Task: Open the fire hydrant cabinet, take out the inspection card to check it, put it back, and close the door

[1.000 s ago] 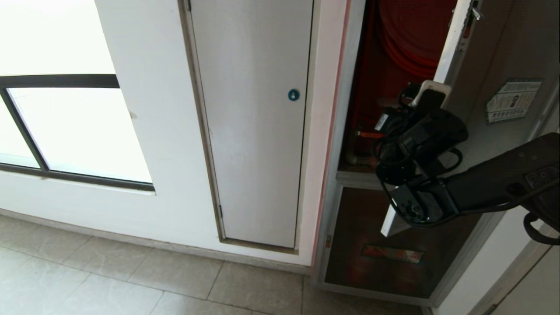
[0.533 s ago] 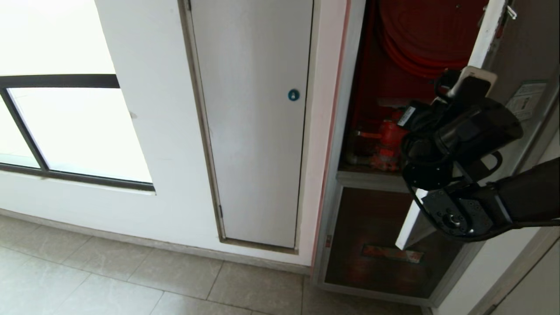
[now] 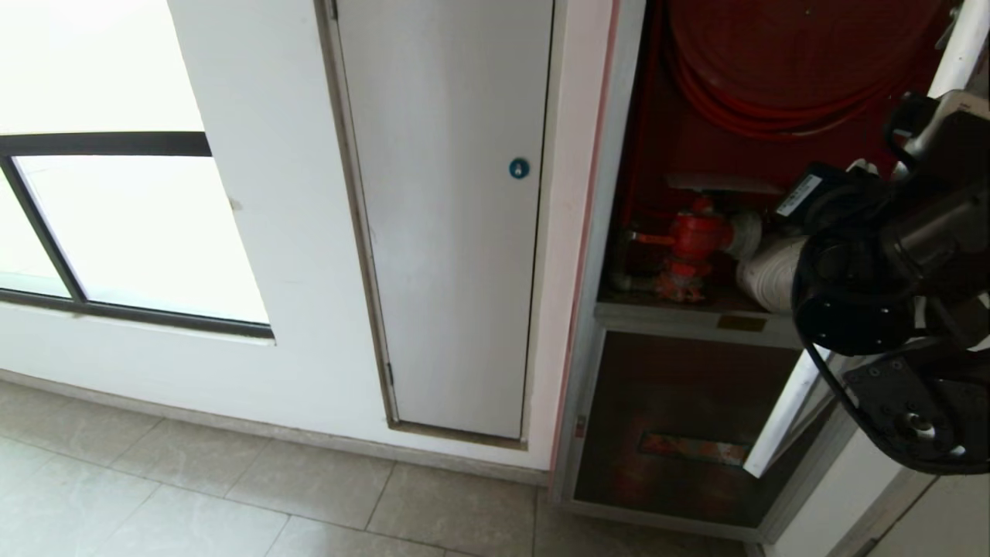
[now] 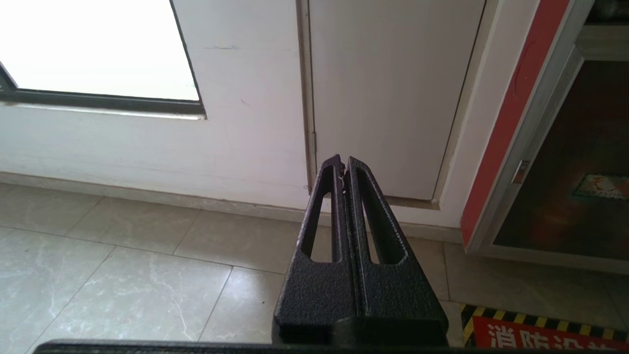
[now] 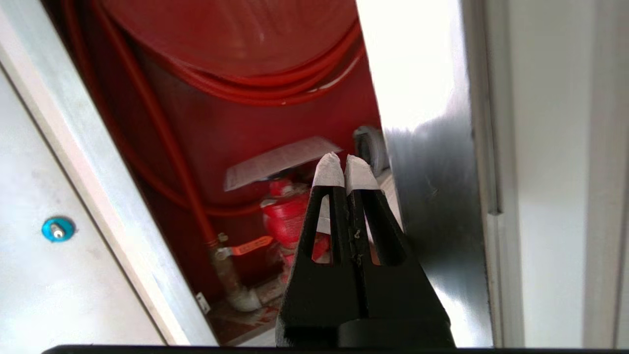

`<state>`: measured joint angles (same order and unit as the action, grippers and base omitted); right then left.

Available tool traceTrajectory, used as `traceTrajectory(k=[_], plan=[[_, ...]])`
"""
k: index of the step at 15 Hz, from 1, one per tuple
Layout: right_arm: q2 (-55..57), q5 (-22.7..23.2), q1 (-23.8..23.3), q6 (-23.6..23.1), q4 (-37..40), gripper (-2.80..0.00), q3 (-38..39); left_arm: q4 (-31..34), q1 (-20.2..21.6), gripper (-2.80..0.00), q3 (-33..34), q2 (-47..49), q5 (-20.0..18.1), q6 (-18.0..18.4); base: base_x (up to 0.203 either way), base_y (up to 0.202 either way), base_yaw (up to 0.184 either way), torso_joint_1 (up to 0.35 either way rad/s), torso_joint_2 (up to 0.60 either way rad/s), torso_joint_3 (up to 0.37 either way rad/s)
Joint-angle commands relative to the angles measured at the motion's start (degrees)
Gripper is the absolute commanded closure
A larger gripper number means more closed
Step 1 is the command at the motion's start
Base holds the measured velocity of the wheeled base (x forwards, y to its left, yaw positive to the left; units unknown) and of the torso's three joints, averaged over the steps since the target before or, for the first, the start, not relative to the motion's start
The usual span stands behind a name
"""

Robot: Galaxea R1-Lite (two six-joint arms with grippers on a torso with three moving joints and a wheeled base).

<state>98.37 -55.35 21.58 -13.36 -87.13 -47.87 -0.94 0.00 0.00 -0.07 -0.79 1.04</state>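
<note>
The fire hydrant cabinet (image 3: 607,232) stands open and shows its red interior. Its door (image 3: 787,418) is swung far out to the right, and in the right wrist view I see its shiny inner metal face (image 5: 432,206). My right gripper (image 5: 345,169) is shut and empty, with its white-tipped fingers close beside that inner face and pointing into the cabinet. The inspection card (image 3: 723,183) (image 5: 280,162), a white sheet, lies on top of the red valve (image 3: 692,244). My right arm (image 3: 874,302) fills the head view's right edge. My left gripper (image 4: 342,164) is shut and parked low, facing the wall.
A red hose reel (image 3: 773,70) and a white rolled hose (image 3: 773,271) sit inside. Below is a dark panel with an orange label (image 3: 692,449). A plain grey-white door with a blue lock (image 3: 519,168) and a window (image 3: 116,232) lie to the left. A hazard-striped marking (image 4: 540,329) is on the tiled floor.
The door has swung further open to the right and my right arm has moved right with it. The valve, the hose and the card have come into view.
</note>
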Motion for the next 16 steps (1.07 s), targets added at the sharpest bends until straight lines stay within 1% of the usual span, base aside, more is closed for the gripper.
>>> traceTrajectory(k=[1, 6, 9, 12, 14, 16], plan=[[-5.4, -0.4, -0.4, -0.1, -0.4, 0.00, 3.1, 0.0, 0.0, 0.00, 0.4, 0.1, 0.0, 0.0, 0.000, 0.000, 0.000, 0.000, 0.00, 0.000], [-11.0, -0.3, -5.5, -0.1, -0.2, 0.00, 10.4, 0.0, 0.0, 0.00, 0.4, 0.1, 0.0, 0.0, 0.000, 0.000, 0.000, 0.000, 0.00, 0.000], [-14.0, -0.4, -8.4, -0.1, -0.1, 0.00, 12.2, 0.0, 0.0, 0.00, 0.4, 0.1, 0.0, 0.0, 0.000, 0.000, 0.000, 0.000, 0.00, 0.000], [-16.0, -0.5, -14.1, -0.1, 0.3, 0.00, 14.0, 0.0, 0.0, 0.00, 0.4, 0.1, 0.0, 0.0, 0.000, 0.000, 0.000, 0.000, 0.00, 0.000], [-17.2, -0.5, -18.9, 0.0, 0.3, 0.00, 15.2, 0.0, 0.0, 0.00, 0.4, 0.1, 0.0, 0.0, 0.000, 0.000, 0.000, 0.000, 0.00, 0.000], [-19.0, -0.5, -22.1, 0.0, 0.4, 0.00, 16.5, 0.0, 0.0, 0.00, 0.4, 0.1, 0.0, 0.0, 0.000, 0.000, 0.000, 0.000, 0.00, 0.000]])
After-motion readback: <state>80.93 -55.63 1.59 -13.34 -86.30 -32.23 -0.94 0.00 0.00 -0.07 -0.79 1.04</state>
